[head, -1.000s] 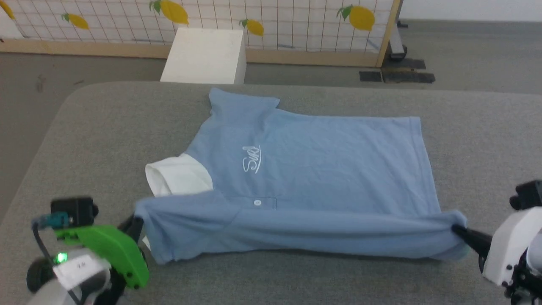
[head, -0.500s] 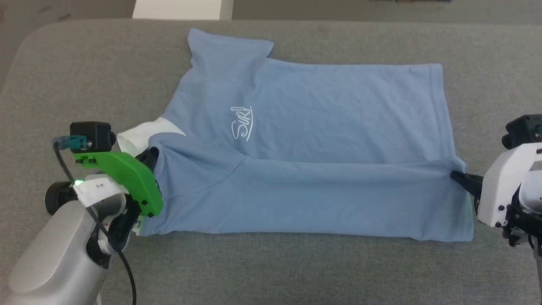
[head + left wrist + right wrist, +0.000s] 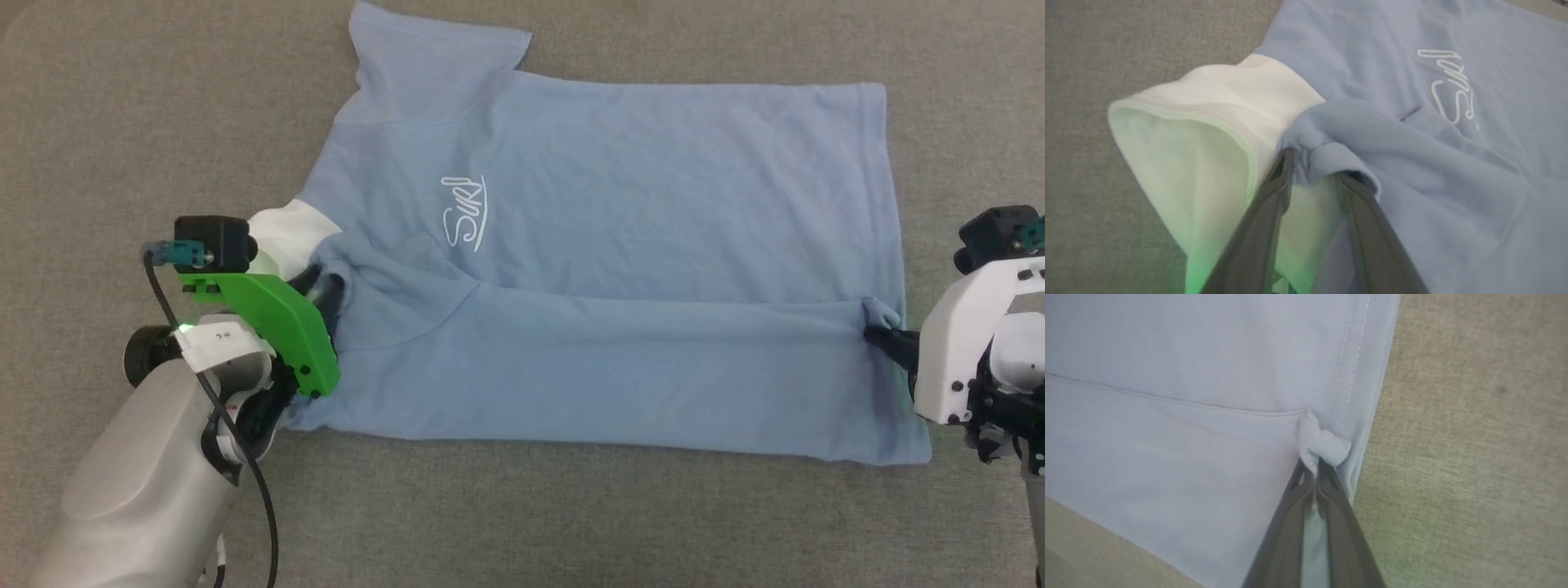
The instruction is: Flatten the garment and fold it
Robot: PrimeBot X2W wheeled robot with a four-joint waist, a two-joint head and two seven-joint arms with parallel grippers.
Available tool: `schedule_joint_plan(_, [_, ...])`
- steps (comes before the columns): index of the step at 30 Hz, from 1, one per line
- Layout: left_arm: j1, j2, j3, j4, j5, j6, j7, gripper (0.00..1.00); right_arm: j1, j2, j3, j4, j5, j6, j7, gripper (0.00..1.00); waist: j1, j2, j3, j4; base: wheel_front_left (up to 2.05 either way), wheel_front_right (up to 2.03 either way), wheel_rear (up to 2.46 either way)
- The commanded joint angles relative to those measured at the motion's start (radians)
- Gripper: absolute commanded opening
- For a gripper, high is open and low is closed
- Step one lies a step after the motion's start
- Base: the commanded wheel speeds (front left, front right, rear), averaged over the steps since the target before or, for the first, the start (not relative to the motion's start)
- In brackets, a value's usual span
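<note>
- Left gripper [image 3: 1312, 163]: its fingers stand apart, released. A bunched blue fold of the shirt [image 3: 612, 245] sits between the tips, at the neck.
- Just left of these fingers, in the wrist view, the white collar [image 3: 1208, 114] gapes like a tube. Its lower part is cut off by the picture's edge.
- In the head view a green mount [image 3: 269, 314] hides the bases of these fingers.
- Right gripper [image 3: 1312, 469]: clenched on a small tuft at the hem, which pokes out past the tips.
- Between the two grippers the near half of the shirt lies folded over and covers the layer beneath.
- Beyond the fold is the white script [image 3: 464, 214], then the far sleeve [image 3: 433, 49], which reaches the picture's top edge.
- The shirt lies on a grey cloth surface [image 3: 122, 122].
</note>
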Motion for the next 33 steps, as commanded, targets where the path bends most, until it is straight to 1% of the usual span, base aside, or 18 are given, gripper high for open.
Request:
schedule_joint_plan(1, [-0.007,-0.001,-0.002,0.015,-0.009,-0.004,0.002,1.00,0.004,0.014,0.000,0.017,0.000,-0.002,-0.005,1.00,-0.0001,0.0000,-0.036,-0.002,0.00,0.00,0.00])
schedule_joint_plan(5, [-0.006,0.015,0.007,0.010,-0.009,0.003,-0.001,1.00,0.006,0.030,-0.027,0.007,0.018,-0.002,-0.034,1.00,-0.0001,0.0000,-0.113,-0.006,0.00,0.00,0.00])
schedule_joint_plan(10, [0.015,0.037,0.032,-0.030,-0.020,0.024,-0.011,1.00,0.028,0.047,-0.066,-0.022,0.038,-0.002,-0.072,1.00,-0.0001,0.0000,-0.214,-0.010,0.00,0.00,0.00])
schedule_joint_plan(12, [0.032,0.044,0.045,-0.053,-0.020,0.035,-0.030,1.00,0.046,0.057,-0.087,-0.040,0.046,-0.002,-0.093,1.00,-0.0001,0.0000,-0.254,-0.010,0.00,0.00,0.00])
schedule_joint_plan(14, [0.053,0.053,0.063,-0.083,-0.011,0.048,-0.074,1.00,0.063,0.069,-0.113,-0.067,0.047,-0.002,-0.134,1.00,-0.0001,0.0000,-0.284,-0.010,0.00,0.00,0.00])
schedule_joint_plan(18, [0.123,0.071,0.087,-0.142,0.035,0.070,-0.198,1.00,0.111,0.104,-0.153,-0.117,0.050,-0.002,-0.263,1.00,-0.0001,0.0000,-0.330,-0.011,0.00,0.00,0.00])
schedule_joint_plan(19, [0.148,0.074,0.098,-0.160,0.047,0.078,-0.244,1.00,0.127,0.112,-0.160,-0.131,0.052,-0.002,-0.306,1.00,-0.0001,0.0000,-0.337,-0.011,0.00,0.00,0.00])
schedule_joint_plan(22, [0.223,0.073,0.123,-0.196,0.074,0.097,-0.360,1.00,0.179,0.120,-0.165,-0.156,0.044,-0.002,-0.438,1.00,-0.0001,0.0000,-0.355,-0.012,0.00,0.00,0.00])
schedule_joint_plan(25, [0.303,0.060,0.146,-0.230,0.100,0.116,-0.476,1.00,0.238,0.128,-0.166,-0.161,0.032,-0.002,-0.569,1.00,-0.0001,0.0000,-0.358,-0.012,0.00,0.00,0.00])
schedule_joint_plan(29, [0.386,0.027,0.169,-0.254,0.134,0.136,-0.523,1.00,0.306,0.124,-0.145,-0.140,0.008,-0.002,-0.716,1.00,-0.0001,0.0000,-0.356,-0.009,0.00,0.00,0.00])
schedule_joint_plan(33, [0.448,-0.012,0.187,-0.259,0.170,0.131,-0.532,1.00,0.368,0.120,-0.130,-0.099,-0.020,-0.002,-0.819,1.00,-0.0001,0.0000,-0.357,-0.008,0.00,0.00,0.00])
